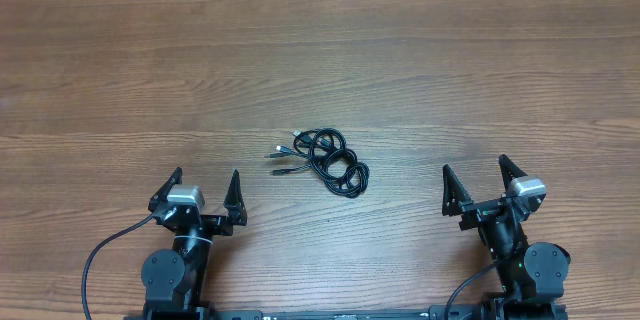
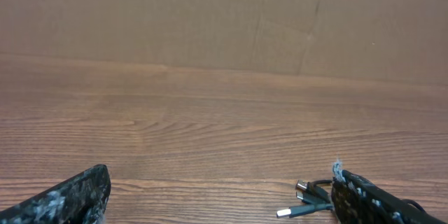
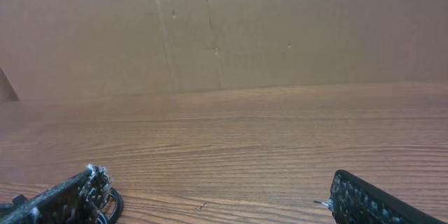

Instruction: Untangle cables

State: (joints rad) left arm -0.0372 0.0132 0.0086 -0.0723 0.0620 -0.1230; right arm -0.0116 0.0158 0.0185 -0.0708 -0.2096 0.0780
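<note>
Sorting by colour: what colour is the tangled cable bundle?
Black coiled cable bundle; overhead view shows best.

One bundle of black cables [image 1: 332,160] is lying on the single counter [image 1: 120,60], with several plug ends [image 1: 281,150] sticking out; how many separate cables is unclear. Two grippers are hovering: the left gripper [image 1: 206,175] and the right gripper [image 1: 474,166].

A wood-grain table [image 1: 330,70] spreads wide, with a creased brown cardboard wall [image 2: 175,17] standing along its far edge
</note>
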